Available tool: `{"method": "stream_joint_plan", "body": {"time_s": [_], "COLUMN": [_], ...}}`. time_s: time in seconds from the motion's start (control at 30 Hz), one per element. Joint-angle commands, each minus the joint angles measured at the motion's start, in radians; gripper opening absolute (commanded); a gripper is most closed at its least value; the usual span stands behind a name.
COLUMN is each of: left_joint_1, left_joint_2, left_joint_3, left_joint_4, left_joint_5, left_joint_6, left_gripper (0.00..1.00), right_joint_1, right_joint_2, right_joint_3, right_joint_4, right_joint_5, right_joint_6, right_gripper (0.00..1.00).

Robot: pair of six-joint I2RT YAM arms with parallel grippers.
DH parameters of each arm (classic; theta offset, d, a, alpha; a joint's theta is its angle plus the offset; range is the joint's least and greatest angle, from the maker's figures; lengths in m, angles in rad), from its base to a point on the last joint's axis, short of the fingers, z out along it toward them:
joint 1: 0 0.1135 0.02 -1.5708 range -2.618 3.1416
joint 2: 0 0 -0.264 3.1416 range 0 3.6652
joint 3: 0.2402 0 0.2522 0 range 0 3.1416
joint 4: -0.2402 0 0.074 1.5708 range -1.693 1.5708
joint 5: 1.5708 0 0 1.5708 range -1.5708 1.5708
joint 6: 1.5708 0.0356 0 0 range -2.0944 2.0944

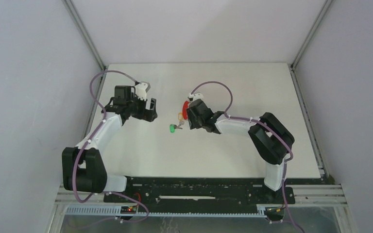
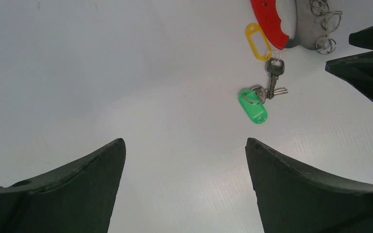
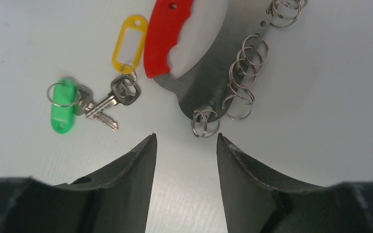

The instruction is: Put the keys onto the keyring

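Two keys [image 3: 121, 91]: flat on the table [image 3: 330, 145], blades crossed and touching. The green tag [image 3: 62, 107] is on the outer side and the yellow tag [image 3: 128, 41] just beside the red section [image 3: 167, 34].
Keyring [image 3: 209, 73]: lying flat near the keys but apart from them, with small split rings [image 3: 243, 73] strung along its grey edge. No key is on it yet.
Right pincer [image 3: 186, 138]: fingers apart with a narrow gap and nothing between them, poised just short of the lowest split ring.
Left pincer [image 2: 184, 150]: fingers wide apart and empty, above bare table with the keys off ahead of it.
Risk, tangled keys: lifting one will likely drag the other, because their blades and rings overlap.
Risk, thin metal: a key lying flat gives my pads little edge. Closing from above could skate it across the smooth top instead of catching it.
Risk, loose keyring: nothing pins it, so pressing a key's ring against a split ring may just shove the whole loop away. One pincer should hold it down by the red section.
Risk, tiny openings: the split rings look small and springy. A slight misalignment and the key slips past and drops.
Risk, crowding: both pincers must work in one small patch, and my right fingers [image 2: 364, 73] show at the edge of the left wrist view. A careless reach could knock them together.
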Motion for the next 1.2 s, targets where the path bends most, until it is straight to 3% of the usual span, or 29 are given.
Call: {"method": "stream_joint_plan", "body": {"time_s": [0.0,0.7,0.83,1.0,1.17], "left_joint_1": [0.0,0.0,-0.001,-0.001,-0.002], "left_joint_2": [-0.042,-0.055,-0.062,-0.069,-0.08], "left_joint_3": [0.071,0.032,0.024,0.011,0.025], "left_joint_4": [-0.018,-0.021,-0.019,-0.02,-0.029], "left_joint_5": [0.006,-0.007,-0.006,0.007,0.035], "left_joint_6": [0.027,0.061,0.065,0.079,0.115], "left_gripper": [0.98,0.98,0.98,0.99,1.0], "right_joint_1": [-0.002,-0.039,-0.039,-0.043,-0.042], "right_joint_2": [0.036,0.128,0.141,0.135,0.087], "right_joint_3": [0.027,0.082,0.096,0.098,0.098], "right_joint_4": [0.01,0.054,0.054,0.054,0.088], "right_joint_5": [0.024,0.017,0.025,0.039,0.044], "right_joint_6": [0.038,0.057,0.064,0.06,0.014], "right_gripper": [0.57,0.43,0.31,0.0,0.0]}}
